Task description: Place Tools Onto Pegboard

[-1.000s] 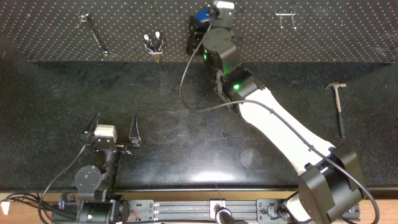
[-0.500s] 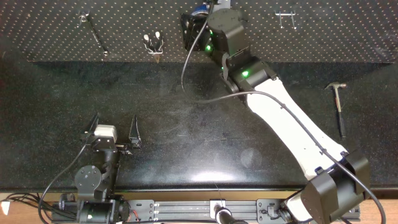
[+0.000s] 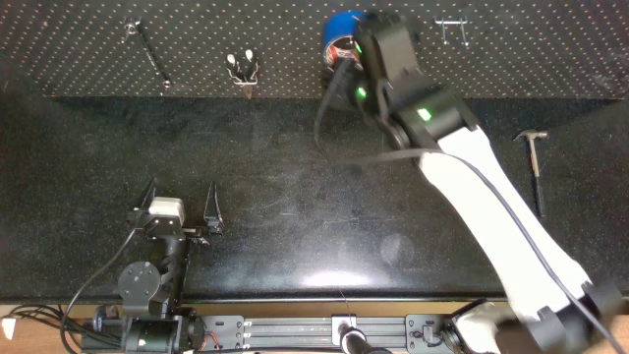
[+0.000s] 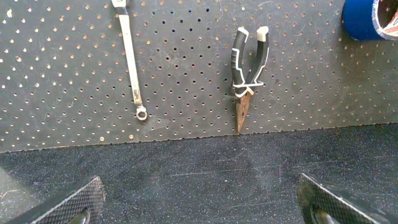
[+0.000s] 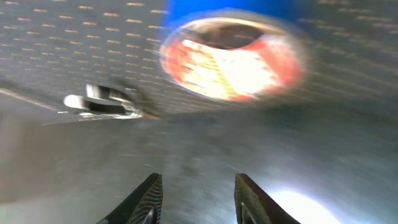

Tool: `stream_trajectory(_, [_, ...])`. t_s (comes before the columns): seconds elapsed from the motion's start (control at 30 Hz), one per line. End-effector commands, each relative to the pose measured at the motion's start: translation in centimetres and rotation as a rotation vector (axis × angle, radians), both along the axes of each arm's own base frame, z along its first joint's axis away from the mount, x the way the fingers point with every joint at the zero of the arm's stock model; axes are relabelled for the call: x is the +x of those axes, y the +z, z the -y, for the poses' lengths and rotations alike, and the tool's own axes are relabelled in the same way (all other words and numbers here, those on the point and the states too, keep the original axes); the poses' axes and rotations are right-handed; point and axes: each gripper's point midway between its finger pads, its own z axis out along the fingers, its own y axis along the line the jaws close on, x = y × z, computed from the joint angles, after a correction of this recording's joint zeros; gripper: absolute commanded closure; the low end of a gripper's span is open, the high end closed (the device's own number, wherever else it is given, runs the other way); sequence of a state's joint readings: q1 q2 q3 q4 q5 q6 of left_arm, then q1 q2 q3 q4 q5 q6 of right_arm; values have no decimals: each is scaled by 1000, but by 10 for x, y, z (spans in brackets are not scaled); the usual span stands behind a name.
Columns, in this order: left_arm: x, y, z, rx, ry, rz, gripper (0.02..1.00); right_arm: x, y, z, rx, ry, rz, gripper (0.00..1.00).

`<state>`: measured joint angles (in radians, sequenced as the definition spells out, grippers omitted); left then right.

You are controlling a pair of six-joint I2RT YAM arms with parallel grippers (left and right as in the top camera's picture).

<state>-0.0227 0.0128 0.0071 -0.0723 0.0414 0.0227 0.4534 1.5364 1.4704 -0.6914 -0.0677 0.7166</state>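
Blue tape (image 5: 233,56) beyond right claw (image 5: 198,183) (apart)

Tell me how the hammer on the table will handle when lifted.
The hammer looks rigid, so it likely won't flex. Its head sits at one end, so a mid-handle grip would probably tip head-down. Its crosswise head should stop rolling.

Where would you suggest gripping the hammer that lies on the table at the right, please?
Probably the handle, near its middle, coming straight down from above. The hammer lies flat on the table with its head toward the pegboard, so the slim, straight handle should fit between fingers closed across its width, while the head looks wider and uneven.
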Motion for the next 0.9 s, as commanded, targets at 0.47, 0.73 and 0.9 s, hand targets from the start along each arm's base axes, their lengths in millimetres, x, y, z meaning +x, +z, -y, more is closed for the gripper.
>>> stream_trajectory(0.47, [0,0,0,9,2,1,23,-156,-200,381,-583,77,-736,189])
stream_trajectory(0.73, [0,0,0,9,2,2,23,-108,-198,402,-702,158,-520,183])
stream_trajectory(0.9, [0,0,0,9,2,2,25,-105,-219,380,-562,213,-507,183])
